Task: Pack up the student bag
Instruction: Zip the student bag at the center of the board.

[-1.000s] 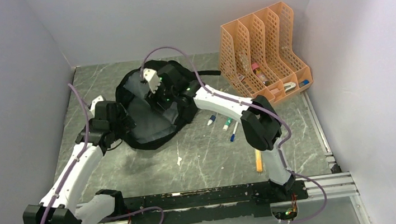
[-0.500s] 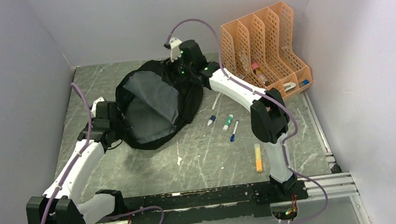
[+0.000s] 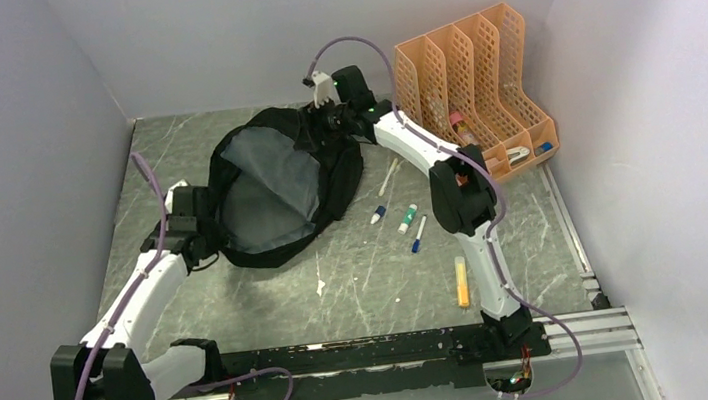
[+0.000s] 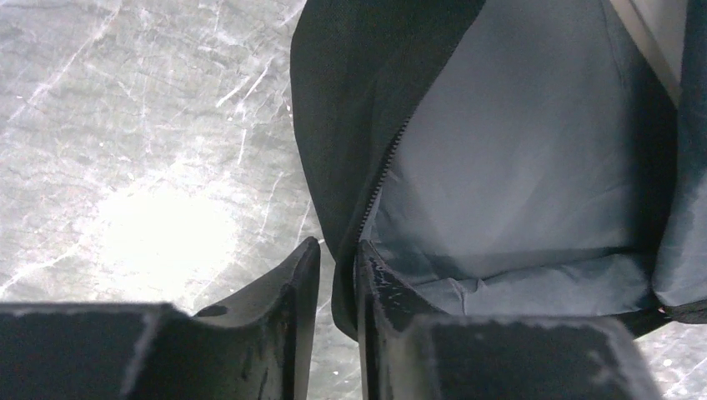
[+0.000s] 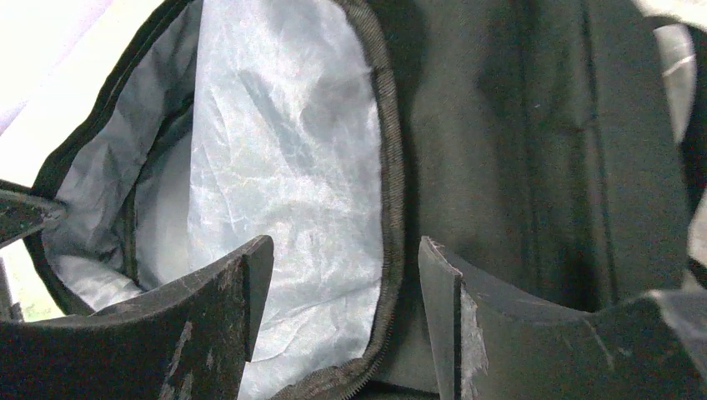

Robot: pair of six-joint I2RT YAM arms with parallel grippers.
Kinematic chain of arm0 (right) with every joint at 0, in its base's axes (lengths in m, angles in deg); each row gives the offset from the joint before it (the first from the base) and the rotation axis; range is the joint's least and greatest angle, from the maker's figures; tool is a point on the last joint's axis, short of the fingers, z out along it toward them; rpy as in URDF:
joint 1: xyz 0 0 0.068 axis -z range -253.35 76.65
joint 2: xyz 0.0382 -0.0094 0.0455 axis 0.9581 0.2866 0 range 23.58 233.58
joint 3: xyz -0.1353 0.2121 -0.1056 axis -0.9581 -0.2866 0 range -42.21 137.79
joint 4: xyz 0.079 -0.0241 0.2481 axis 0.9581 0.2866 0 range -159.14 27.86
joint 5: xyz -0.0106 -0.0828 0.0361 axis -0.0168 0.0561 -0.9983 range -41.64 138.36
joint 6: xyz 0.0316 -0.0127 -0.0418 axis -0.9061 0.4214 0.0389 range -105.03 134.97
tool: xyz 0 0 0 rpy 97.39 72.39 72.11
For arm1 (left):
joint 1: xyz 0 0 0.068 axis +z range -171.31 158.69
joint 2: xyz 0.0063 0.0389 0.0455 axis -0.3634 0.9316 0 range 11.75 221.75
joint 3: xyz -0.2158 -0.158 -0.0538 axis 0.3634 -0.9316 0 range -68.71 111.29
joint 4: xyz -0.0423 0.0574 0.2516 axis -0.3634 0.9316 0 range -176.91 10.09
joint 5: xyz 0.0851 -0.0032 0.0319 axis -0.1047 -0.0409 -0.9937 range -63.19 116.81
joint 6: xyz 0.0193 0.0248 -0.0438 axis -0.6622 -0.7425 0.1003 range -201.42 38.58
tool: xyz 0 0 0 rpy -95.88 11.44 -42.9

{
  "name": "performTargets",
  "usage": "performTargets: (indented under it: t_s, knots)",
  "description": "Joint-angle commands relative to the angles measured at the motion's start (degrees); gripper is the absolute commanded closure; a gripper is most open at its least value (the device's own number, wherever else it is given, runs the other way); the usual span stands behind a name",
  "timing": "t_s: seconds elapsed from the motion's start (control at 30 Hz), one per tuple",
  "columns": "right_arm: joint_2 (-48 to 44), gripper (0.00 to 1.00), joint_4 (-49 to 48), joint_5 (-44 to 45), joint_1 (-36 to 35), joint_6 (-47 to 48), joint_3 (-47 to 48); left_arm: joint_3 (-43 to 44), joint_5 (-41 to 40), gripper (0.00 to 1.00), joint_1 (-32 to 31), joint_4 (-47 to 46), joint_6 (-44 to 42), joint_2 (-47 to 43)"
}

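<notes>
The student bag (image 3: 268, 185) is a floppy black backpack lying in the middle of the table, unzipped, with its grey lining (image 3: 262, 182) showing. My left gripper (image 3: 214, 219) is at the bag's near-left rim. In the left wrist view its fingers (image 4: 338, 254) stand almost together, with the zippered black edge (image 4: 346, 208) pinched between them. My right gripper (image 3: 326, 123) is at the bag's far right edge. It is open (image 5: 342, 250), one finger over the lining and one over the black outer fabric, astride the zipper rim (image 5: 390, 208).
An orange mesh file organiser (image 3: 468, 86) stands at the back right with small items in it. Markers and pens (image 3: 408, 219) lie right of the bag. An orange marker (image 3: 461, 281) lies nearer the front. Walls close in on both sides.
My right gripper moved sideways from the bag's opening to its far right edge, opening a little. My left jaws closed in on the near-left rim. More grey lining shows.
</notes>
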Motion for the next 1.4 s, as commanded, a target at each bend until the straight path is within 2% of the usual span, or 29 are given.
performTargets:
  t_s: [0.0,0.07,0.1,0.17,0.37,0.6,0.8,1.03,1.27,1.37]
  knots:
    - [2.4,0.32,-1.5,-5.5,0.3,-1.4,1.7,0.7,1.5,0.77,0.7,-1.6,-0.8,0.7]
    - [3.9,0.32,-1.8,-4.6,0.3,-2.0,3.3,1.0,1.8,0.83,0.8,-1.7,-0.9,0.5]
    - [4.6,0.32,-1.9,-4.3,0.4,-2.3,4.2,1.1,1.8,0.92,0.8,-1.6,-1.0,0.4]
    - [6.0,0.32,-2.0,-3.8,0.4,-2.5,5.8,1.2,2.0,0.95,0.8,-1.5,-1.4,0.2]
    - [7.9,0.29,-4.3,-3.9,0.5,-3.8,6.9,0.8,2.8,0.95,0.8,-1.3,-1.5,-0.6]
    - [12.2,0.29,-3.6,-12.5,0.7,-7.0,10.7,0.7,3.9,0.95,0.8,-1.8,-1.6,-0.8]
    - [13.3,0.3,-5.6,-16.5,0.7,-9.9,10.5,0.9,4.1,0.95,0.8,-1.7,-1.7,-0.9]
    - [11.2,0.37,-10.5,-24.3,0.7,-13.7,8.3,0.9,3.9,0.95,0.8,-1.5,-1.6,-1.1]
    - [6.1,0.45,-19.5,-32.1,-0.1,-21.1,0.9,1.3,3.6,0.95,0.8,-1.2,-1.3,-1.0]
    - [3.7,0.46,-17.3,-32.1,-1.5,-20.0,-1.3,1.5,3.2,0.95,0.9,-1.0,-1.0,-0.9]
